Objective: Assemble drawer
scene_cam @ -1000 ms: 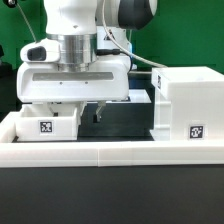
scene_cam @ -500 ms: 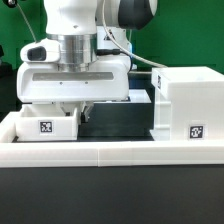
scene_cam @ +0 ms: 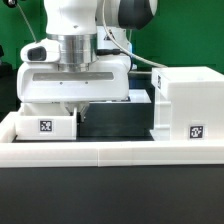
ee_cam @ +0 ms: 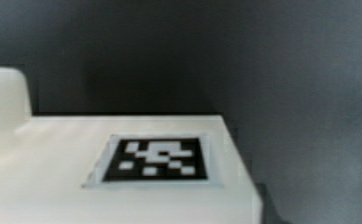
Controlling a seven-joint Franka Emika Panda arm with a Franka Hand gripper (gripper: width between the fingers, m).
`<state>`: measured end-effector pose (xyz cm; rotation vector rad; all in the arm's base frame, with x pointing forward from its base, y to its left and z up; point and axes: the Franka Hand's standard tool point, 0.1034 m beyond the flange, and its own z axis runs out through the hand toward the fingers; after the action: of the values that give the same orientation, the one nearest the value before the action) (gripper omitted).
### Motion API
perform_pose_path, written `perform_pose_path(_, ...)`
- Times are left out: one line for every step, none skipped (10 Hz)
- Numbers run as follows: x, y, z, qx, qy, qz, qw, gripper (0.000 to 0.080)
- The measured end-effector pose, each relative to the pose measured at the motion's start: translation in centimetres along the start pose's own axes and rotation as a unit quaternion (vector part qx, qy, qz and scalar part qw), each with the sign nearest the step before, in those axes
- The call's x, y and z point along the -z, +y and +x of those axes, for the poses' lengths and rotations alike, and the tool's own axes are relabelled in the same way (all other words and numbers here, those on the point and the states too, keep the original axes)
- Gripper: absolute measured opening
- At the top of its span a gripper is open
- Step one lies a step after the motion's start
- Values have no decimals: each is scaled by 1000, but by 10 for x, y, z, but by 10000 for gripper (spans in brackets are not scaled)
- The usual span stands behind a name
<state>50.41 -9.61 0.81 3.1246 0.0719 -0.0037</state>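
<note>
A small white drawer tray (scene_cam: 55, 118) with a square tag stands at the exterior view's left, just behind the border wall. The tall white box shell (scene_cam: 185, 100), also tagged, stands at the right. My gripper (scene_cam: 80, 110) hangs low from the white hand, right at the tray's right edge; only a dark bit of finger shows, but it is closed on the tray's right wall. The wrist view shows the tray's flat white face (ee_cam: 71, 150) and its tag (ee_cam: 160, 160) very close up, with no fingers in sight. A second tray is not clearly visible.
The long low white border wall (scene_cam: 110, 152) runs across the front. Between tray and box shell lies dark table surface (scene_cam: 115, 122). A white part (scene_cam: 140, 97) shows partly behind the hand, next to the box shell. A green backdrop stands behind.
The dark finger has shifted toward the exterior view's left, from the open gap to the tray's right edge. The tray and the box shell have stayed in place.
</note>
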Motion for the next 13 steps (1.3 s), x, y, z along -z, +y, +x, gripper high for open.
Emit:
perform_pose_path(0,0,0,0,0,0,1000,42)
perform_pose_path(1,-2,0,5,-1,-1,1000,42)
perform_pose_path(6,-11,0,23,0,-4,1000,42)
perform_pose_path(11,-12,-5,45,0,0,999,42)
perform_pose_path(18,-10,-14,47,-4,7,999,42)
perform_pose_path(28,-15,-18,47,0,10,999,42)
perform_pose_path(26,-15,-20,47,-1,9,999,42)
perform_pose_path(23,-15,-20,65,-3,9,998,42)
perform_pose_path(22,-14,-21,105,-3,7,994,42)
perform_pose_path(18,-14,-20,189,-1,-3,982,42)
perform_pose_path(18,-18,-20,214,-1,-5,977,42)
perform_pose_path(20,-22,-18,288,-4,-8,958,42)
perform_pose_path(21,-22,-16,347,-14,-4,938,42)
